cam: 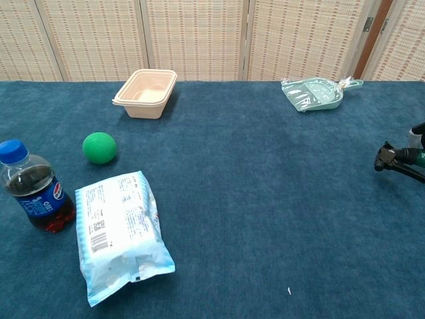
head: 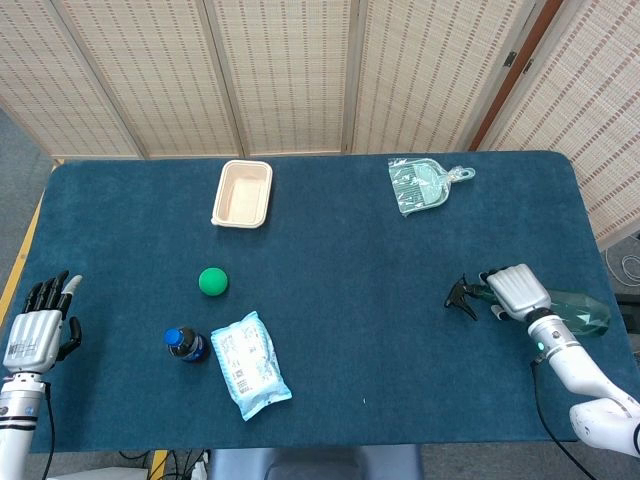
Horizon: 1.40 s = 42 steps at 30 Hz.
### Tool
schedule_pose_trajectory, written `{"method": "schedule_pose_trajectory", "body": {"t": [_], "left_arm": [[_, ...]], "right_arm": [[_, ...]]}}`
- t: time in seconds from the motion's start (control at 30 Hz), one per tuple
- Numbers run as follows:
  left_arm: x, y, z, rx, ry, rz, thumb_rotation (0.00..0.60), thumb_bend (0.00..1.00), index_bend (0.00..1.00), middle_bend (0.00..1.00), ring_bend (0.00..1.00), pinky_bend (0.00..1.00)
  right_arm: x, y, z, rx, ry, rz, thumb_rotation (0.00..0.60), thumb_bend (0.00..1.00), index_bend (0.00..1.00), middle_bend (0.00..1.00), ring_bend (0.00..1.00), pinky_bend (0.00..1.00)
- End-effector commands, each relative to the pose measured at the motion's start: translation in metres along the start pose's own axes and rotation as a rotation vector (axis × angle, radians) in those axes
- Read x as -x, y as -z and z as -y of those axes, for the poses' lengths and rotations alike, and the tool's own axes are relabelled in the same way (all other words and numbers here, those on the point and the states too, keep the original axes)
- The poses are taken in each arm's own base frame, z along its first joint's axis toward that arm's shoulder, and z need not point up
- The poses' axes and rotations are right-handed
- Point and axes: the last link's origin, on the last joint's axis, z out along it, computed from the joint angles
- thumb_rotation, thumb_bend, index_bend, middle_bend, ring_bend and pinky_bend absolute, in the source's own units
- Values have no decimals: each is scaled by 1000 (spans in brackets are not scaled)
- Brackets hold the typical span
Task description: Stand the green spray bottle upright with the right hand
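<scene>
The green spray bottle (head: 578, 311) lies on its side near the table's right edge, its black trigger nozzle (head: 460, 297) pointing left. My right hand (head: 516, 290) grips it around the neck, covering the part between nozzle and green body. In the chest view only the black nozzle (cam: 390, 158) shows at the right border, slightly above the cloth. My left hand (head: 36, 336) hovers at the table's left edge, fingers apart and holding nothing.
A beige container (head: 242, 193) and a green dustpan (head: 420, 183) sit at the back. A green ball (head: 213, 281), a cola bottle (head: 186, 344) and a snack packet (head: 250, 364) lie front left. The blue table's right edge (head: 600, 250) is close to my right hand.
</scene>
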Motion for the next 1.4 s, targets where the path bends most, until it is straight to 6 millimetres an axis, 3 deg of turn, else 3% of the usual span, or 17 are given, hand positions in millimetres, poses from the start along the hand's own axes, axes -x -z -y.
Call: {"method": "schedule_pose_trajectory", "body": {"t": [0.03, 0.63, 0.87, 1.1, 1.4], "left_arm": [[-1, 1, -1, 0, -1, 0, 600, 696, 0, 0, 0, 0], [-17, -4, -15, 44, -33, 6, 600, 696, 0, 0, 0, 0], [-19, -2, -21, 62, -48, 21, 600, 696, 0, 0, 0, 0], [-17, -1, -23, 72, -57, 36, 600, 696, 0, 0, 0, 0], [-13, 1, -23, 75, -65, 56, 600, 696, 0, 0, 0, 0]], "right_arm": [[-6, 3, 1, 0, -21, -34, 600, 282, 426, 565, 491, 544], [-34, 49, -3, 30, -201, -283, 600, 283, 426, 565, 491, 544], [-40, 72, 0, 24, -370, -431, 600, 282, 426, 565, 491, 544], [-33, 84, 2, 8, -475, -517, 600, 282, 426, 565, 491, 544], [-20, 83, 6, -30, -648, -625, 600, 282, 426, 565, 491, 544]]}}
